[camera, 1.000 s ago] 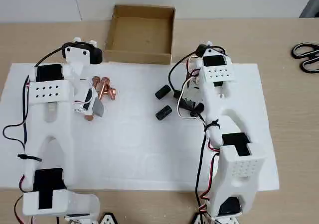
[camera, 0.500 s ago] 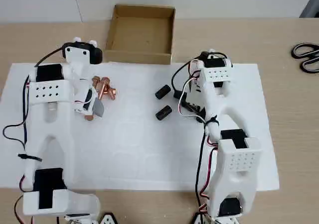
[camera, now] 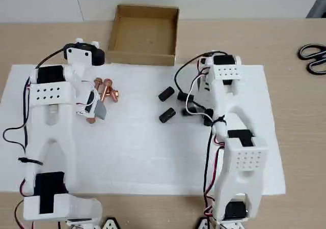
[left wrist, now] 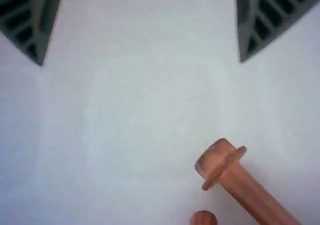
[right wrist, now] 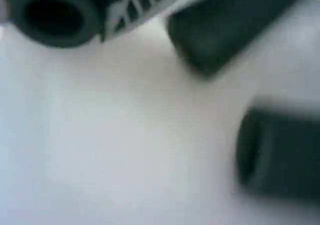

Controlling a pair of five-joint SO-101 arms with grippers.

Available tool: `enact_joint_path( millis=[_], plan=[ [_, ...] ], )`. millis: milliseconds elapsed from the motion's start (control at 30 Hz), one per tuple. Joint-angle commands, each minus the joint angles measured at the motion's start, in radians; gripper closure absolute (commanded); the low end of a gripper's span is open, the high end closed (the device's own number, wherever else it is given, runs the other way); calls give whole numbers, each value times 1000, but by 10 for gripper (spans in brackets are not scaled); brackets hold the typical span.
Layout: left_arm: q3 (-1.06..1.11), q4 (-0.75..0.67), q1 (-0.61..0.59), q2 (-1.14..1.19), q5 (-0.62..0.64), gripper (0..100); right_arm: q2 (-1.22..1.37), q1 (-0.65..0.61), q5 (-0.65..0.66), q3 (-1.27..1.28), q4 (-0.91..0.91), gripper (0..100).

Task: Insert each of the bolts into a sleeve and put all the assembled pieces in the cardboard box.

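Note:
Three copper bolts [camera: 105, 89] lie in a cluster on the white foam mat [camera: 132, 147], beside the left arm. My left gripper [camera: 94, 110] hangs open just above the mat. In the left wrist view its grey fingertips [left wrist: 30, 25] stand wide apart with bare mat between them, and one flanged bolt [left wrist: 235, 180] lies just outside the gap. Two black sleeves [camera: 166, 93] [camera: 167, 115] lie mid-mat. My right gripper [camera: 196, 106] is low beside them, under its cables. In the right wrist view, a sleeve [right wrist: 50, 15] shows its bore close by, and another sleeve [right wrist: 280, 155] lies on its side.
The cardboard box [camera: 168, 35] stands open at the back of the table, behind the mat, with nothing inside. Scissors [camera: 313, 57] lie on the bare wood at the far right. Loose cables [camera: 189, 89] hang around the right arm's wrist.
The right arm's wrist has shifted a little to the right and drawn back from the two sleeves. The left arm and the bolts have stayed put.

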Motion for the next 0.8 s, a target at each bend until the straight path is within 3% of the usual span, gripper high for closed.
enact_joint_path(
  millis=[0,300,467,633,767],
  plan=[
    [-35,9,3,-6,-5,763,-12,8,112,-80,62,995],
    [-35,9,3,-6,-2,763,-2,15,414,-78,28,995],
    [-33,21,3,-6,-2,763,-2,13,422,-78,16,986],
    [-33,23,3,-6,-2,763,-1,13,422,-77,19,875],
    [-33,23,3,-6,-2,763,10,13,416,-77,19,876]
  ],
)
